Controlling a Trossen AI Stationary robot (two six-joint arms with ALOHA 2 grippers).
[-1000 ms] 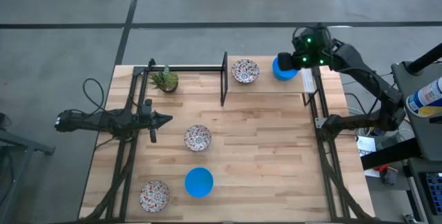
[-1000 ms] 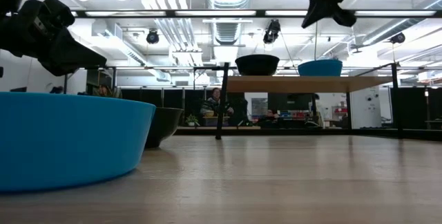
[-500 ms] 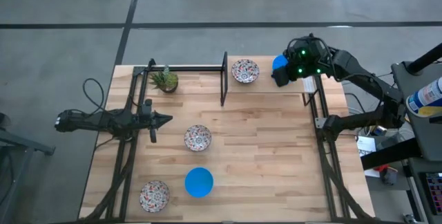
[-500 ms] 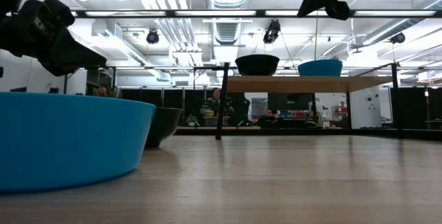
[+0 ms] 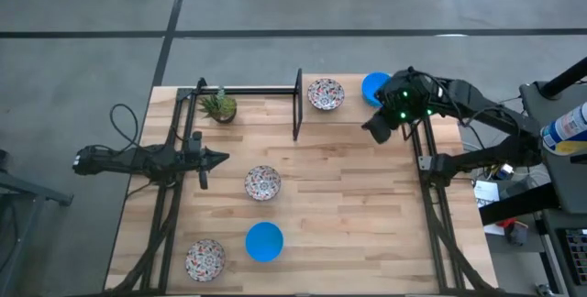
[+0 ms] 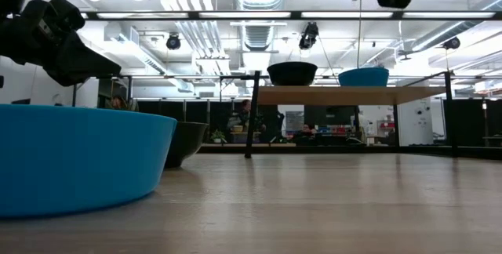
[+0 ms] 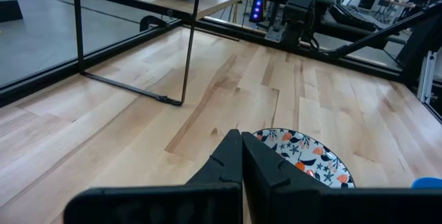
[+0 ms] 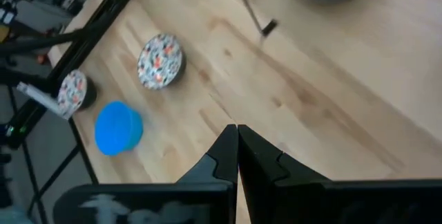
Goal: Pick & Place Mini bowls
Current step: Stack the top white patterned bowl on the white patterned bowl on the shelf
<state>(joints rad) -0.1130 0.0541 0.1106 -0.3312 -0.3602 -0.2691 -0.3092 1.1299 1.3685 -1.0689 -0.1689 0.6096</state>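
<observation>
Robotics lab in an open industrial hall.
A pale butcher-block wooden table (image 5: 348, 196) stands on a grey concrete floor (image 5: 275, 4), framed by black metal rig posts (image 5: 426, 164); behind it, exposed silver ceiling ducts (image 6: 192, 34), strip lights, and seated people (image 6: 245, 121) at far workstations.

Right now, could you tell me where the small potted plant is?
In the high view, the potted plant stands at the table's far left corner, beside the black rack.

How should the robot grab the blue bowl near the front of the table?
Probably by its rim, coming straight down from above. The blue bowl sits upright and open-side up on the table, so one finger could go inside and one outside its thin wall. There is bare wood all round it, with the nearest patterned bowl apart.
</observation>
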